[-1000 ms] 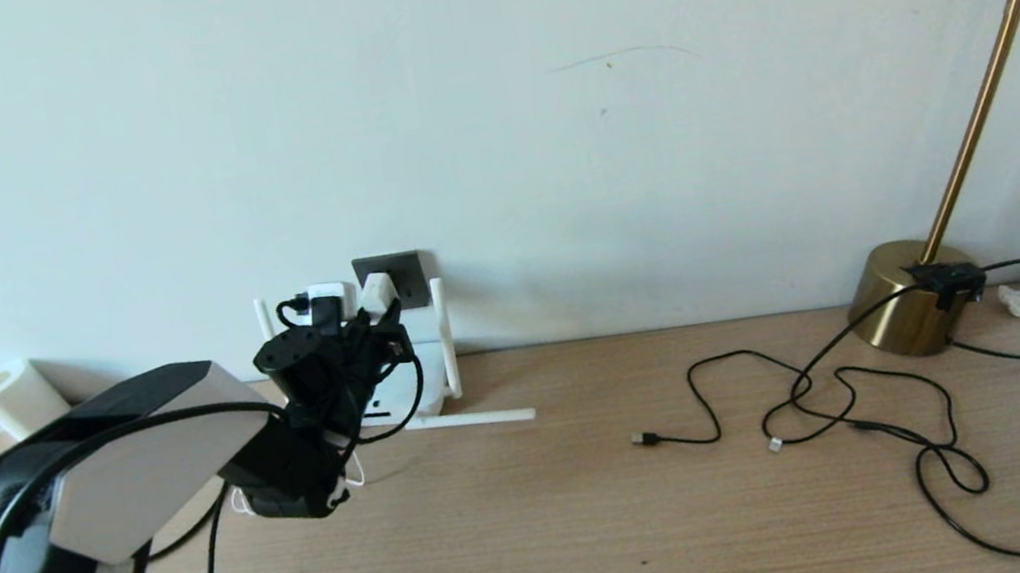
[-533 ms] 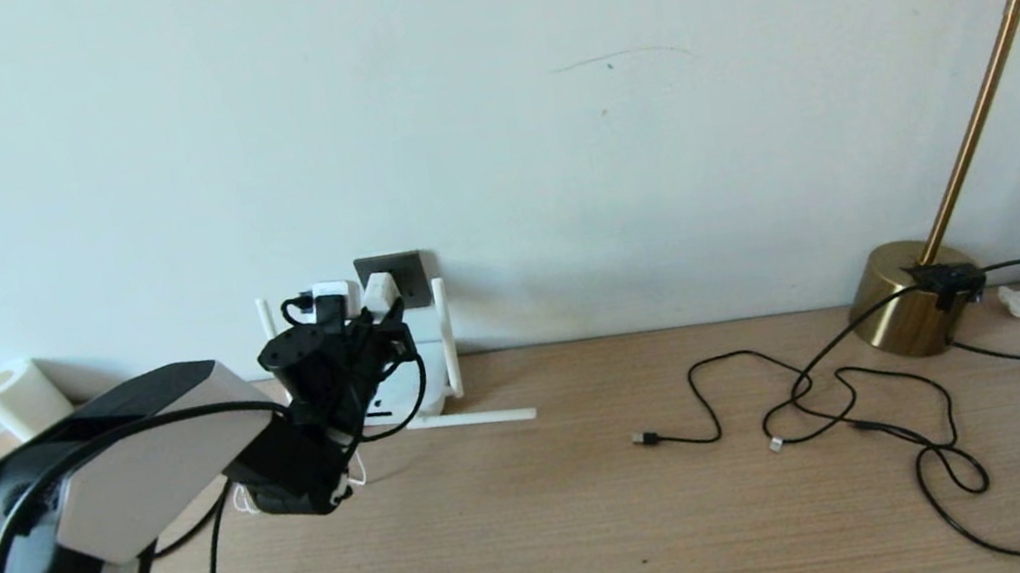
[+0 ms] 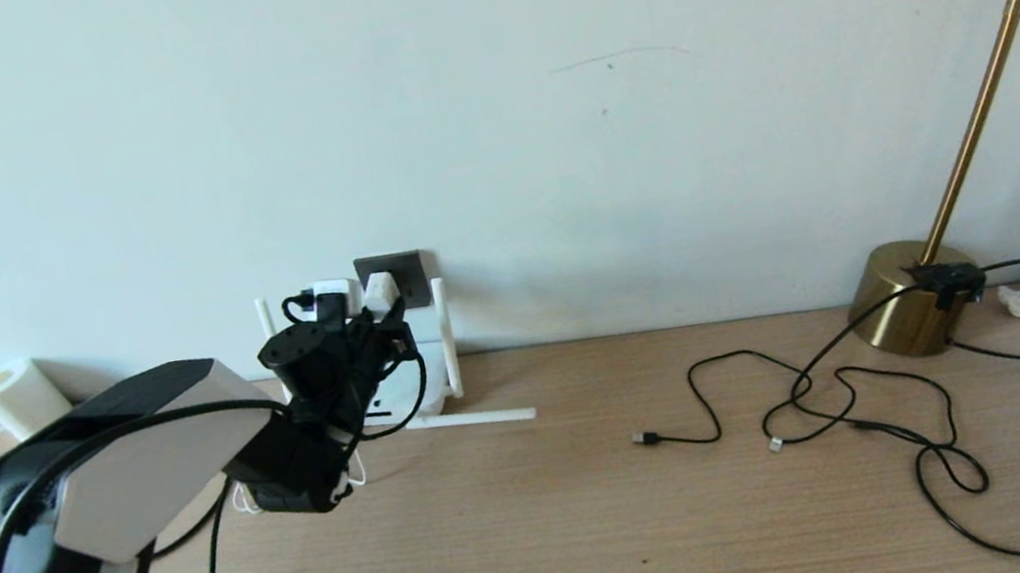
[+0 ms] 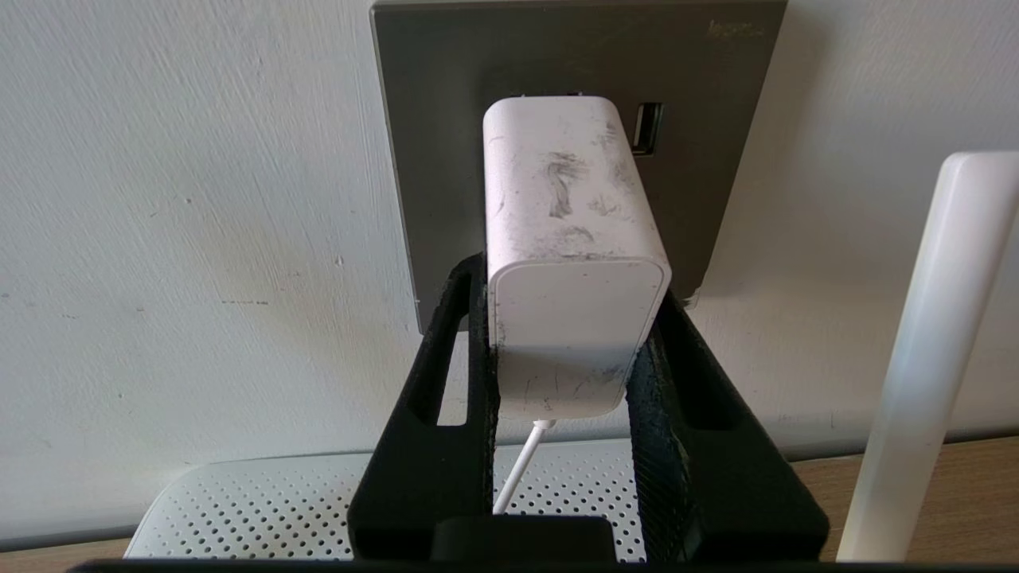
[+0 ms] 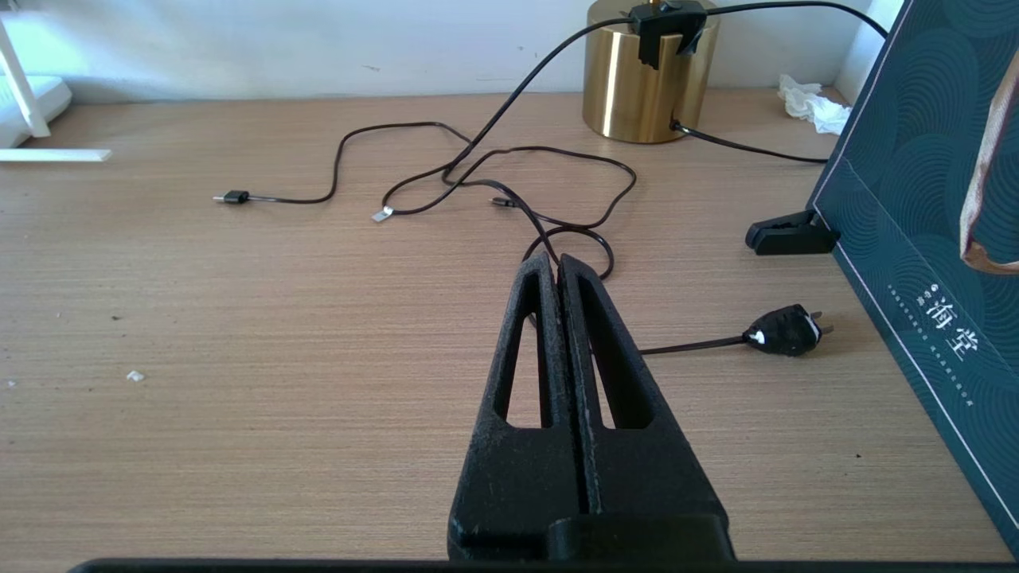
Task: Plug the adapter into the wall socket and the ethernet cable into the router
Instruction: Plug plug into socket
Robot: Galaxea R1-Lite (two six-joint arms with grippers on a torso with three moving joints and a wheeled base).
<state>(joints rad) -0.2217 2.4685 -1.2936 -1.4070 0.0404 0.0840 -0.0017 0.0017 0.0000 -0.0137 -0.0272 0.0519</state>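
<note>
Your left gripper (image 4: 567,350) pinches one adapter (image 4: 569,263) against one wall socket (image 4: 573,72); right gripper (image 5: 560,267) pressed together

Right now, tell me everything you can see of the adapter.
The adapter is a small white plastic block with rounded edges, scuffed grey on top. Its front end meets the dark grey wall socket; its prongs are hidden. The left gripper clamps its sides. A thin white cord leaves its rear end.
</note>
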